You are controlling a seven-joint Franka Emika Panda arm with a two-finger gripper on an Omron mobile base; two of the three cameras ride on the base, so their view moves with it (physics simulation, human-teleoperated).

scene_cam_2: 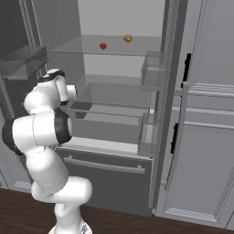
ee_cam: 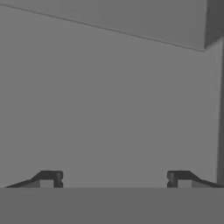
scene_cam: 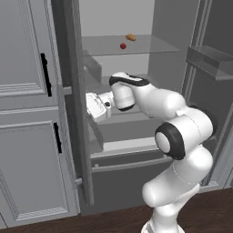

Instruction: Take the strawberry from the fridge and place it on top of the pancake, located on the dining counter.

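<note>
Two-finger claw (ee_cam: 113,179) spreading wide, gripping nothing, pushing dark grey fridge's left door further open from its inner side; tiny red strawberry (scene_cam: 123,46) sitting above claw on glass shelf (scene_cam: 150,45), beside tan-orange lumpy food (scene_cam: 130,37).

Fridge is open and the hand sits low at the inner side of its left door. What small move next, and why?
Probably push the left door a little further open, then back off, staying at about this height: the small red strawberry lies on the upper glass shelf beside a tan-orange lumpy item, well above the hand, whose camera faces a blank grey door.
</note>
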